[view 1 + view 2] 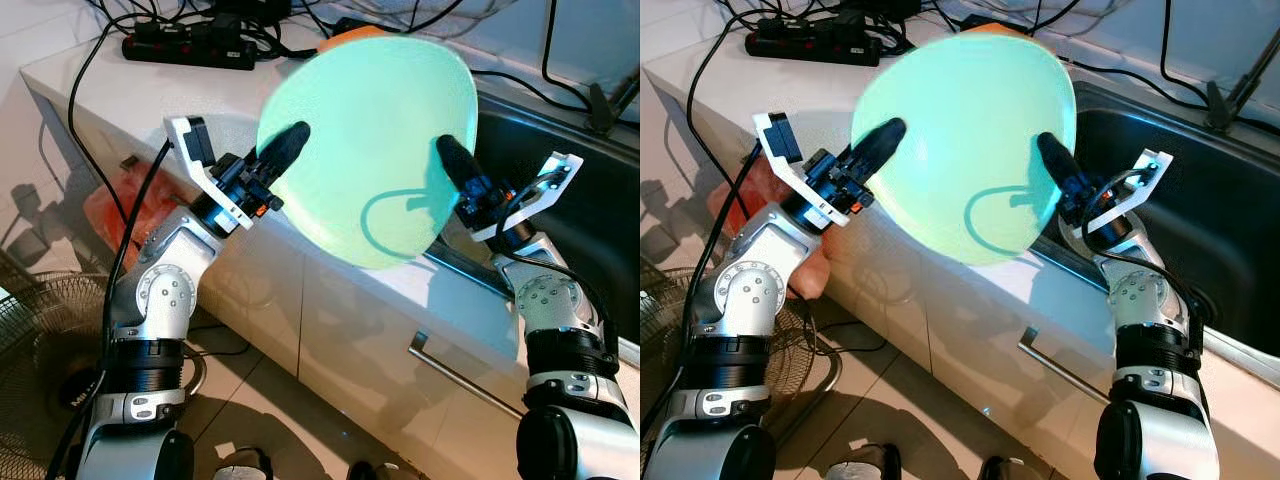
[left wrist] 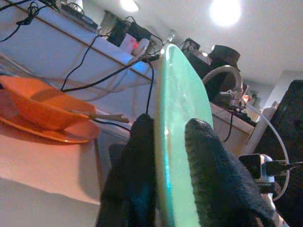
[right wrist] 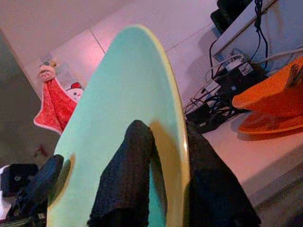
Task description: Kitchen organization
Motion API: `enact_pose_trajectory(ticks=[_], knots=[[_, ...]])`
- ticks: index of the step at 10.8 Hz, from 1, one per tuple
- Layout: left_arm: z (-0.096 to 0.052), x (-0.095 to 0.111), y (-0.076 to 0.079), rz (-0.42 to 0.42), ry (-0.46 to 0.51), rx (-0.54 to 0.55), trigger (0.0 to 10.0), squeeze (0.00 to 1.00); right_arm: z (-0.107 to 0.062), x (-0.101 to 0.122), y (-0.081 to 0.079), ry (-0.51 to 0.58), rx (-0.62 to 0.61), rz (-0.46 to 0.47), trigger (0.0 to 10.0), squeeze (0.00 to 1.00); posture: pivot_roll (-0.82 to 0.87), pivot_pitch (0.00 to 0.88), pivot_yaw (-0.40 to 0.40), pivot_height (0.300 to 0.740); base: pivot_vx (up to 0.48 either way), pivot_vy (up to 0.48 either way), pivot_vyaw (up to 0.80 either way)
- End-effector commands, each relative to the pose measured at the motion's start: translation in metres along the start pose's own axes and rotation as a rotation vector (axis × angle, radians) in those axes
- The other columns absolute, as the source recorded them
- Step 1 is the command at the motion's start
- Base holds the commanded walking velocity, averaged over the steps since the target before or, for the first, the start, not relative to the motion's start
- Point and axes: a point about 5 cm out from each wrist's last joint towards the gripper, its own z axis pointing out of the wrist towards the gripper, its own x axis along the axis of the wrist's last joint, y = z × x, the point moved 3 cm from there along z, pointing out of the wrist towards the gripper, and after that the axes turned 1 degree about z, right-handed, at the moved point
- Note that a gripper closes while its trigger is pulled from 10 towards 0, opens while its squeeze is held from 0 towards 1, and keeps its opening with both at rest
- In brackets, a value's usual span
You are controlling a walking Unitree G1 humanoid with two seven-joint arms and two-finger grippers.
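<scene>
A large mint-green plate (image 1: 365, 140) is held up on edge above the white counter (image 1: 120, 85), facing me. My left gripper (image 1: 285, 150) is shut on its left rim, and the left wrist view has the rim (image 2: 170, 142) pinched between two black fingers (image 2: 215, 175). My right gripper (image 1: 455, 165) is shut on the opposite rim (image 3: 177, 142). An orange bowl (image 2: 40, 106) with chopsticks sits on an orange plate (image 2: 57, 132) on the counter behind the green plate.
A dark sink (image 1: 560, 170) lies right of the plate. A black power strip (image 1: 185, 45) with cables sits at the counter's back. Below are cabinet fronts with a metal handle (image 1: 455, 375). A floor fan (image 1: 40, 360) stands at left, a red cloth (image 1: 115, 215) beside the cabinet.
</scene>
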Motion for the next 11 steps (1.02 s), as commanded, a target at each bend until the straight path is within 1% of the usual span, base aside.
enact_pose_trajectory(ticks=[1, 4, 5, 6, 7, 9, 10, 11], knots=[[0.007, 0.004, 0.005, 0.018, 0.010, -0.022, 10.0, 1.00, -0.001, 0.007, -0.004, 0.030, 0.021, -0.005, 0.0, 0.00, 0.06, 0.117, -0.025, 0.740, 0.000, 0.000, 0.00], [0.007, 0.008, -0.004, 0.016, 0.033, 0.034, 10.0, 1.00, -0.002, 0.009, -0.004, 0.043, 0.015, 0.009, 0.0, 0.00, 0.06, 0.116, -0.025, 0.740, 0.000, 0.000, 0.00], [0.006, 0.009, -0.007, 0.022, 0.043, 0.057, 10.0, 0.84, -0.002, 0.009, -0.003, 0.047, 0.008, 0.010, 0.0, 0.00, 0.06, 0.116, -0.025, 0.740, 0.000, 0.000, 0.00], [0.006, 0.010, -0.010, 0.027, 0.051, 0.076, 10.0, 0.84, -0.002, 0.009, -0.002, 0.050, 0.001, 0.011, 0.0, 0.00, 0.06, 0.116, -0.025, 0.740, 0.000, 0.000, 0.00], [0.005, 0.012, -0.012, 0.026, 0.061, 0.086, 10.0, 0.00, -0.002, 0.012, 0.000, 0.067, -0.020, 0.013, 0.0, 0.00, 0.06, 0.117, -0.027, 0.740, 0.000, 0.000, 0.00], [0.003, 0.012, -0.013, 0.023, 0.069, 0.099, 10.0, 0.00, -0.002, 0.023, 0.007, 0.140, -0.075, 0.041, 0.0, 0.00, 0.06, 0.117, -0.027, 0.740, 0.000, 0.000, 0.00], [0.003, 0.012, -0.014, 0.018, 0.078, 0.107, 10.0, 0.00, -0.003, 0.030, 0.013, 0.179, -0.123, 0.054, 0.0, 0.00, 0.06, 0.117, -0.027, 0.740, 0.000, 0.000, 0.00], [0.002, 0.012, -0.016, 0.016, 0.083, 0.118, 10.0, 0.00, -0.004, 0.033, 0.018, 0.196, -0.163, 0.057, 0.0, 0.00, 0.06, 0.117, -0.027, 0.740, 0.000, 0.000, 0.00]])
